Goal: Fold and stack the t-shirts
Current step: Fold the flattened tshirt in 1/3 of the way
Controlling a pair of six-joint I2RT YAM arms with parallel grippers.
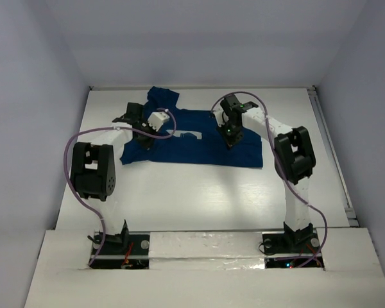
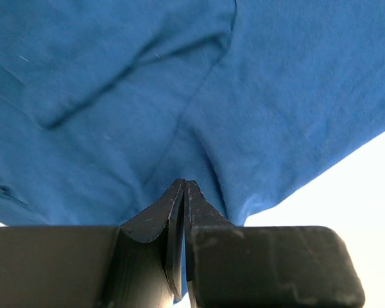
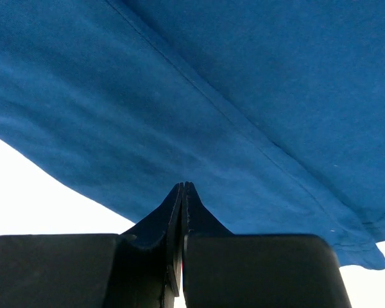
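The left gripper (image 2: 184, 184), jaws pressed together, meets creased cloth of the navy t-shirt (image 1: 192, 149), which spreads ahead of its tips, with the white table (image 1: 212, 192) bare off to its right; the right gripper (image 3: 183, 186), likewise closed, sits at the shirt's hemmed edge, table to its left, though whether either pinches fabric is unclear

So the t-shirt (image 1: 192, 151) lies spread on the table (image 1: 199, 199), closer to the far edge than the near one. The left gripper (image 2: 185, 183) is down over its left part and the right gripper (image 3: 183, 185) over its right part.
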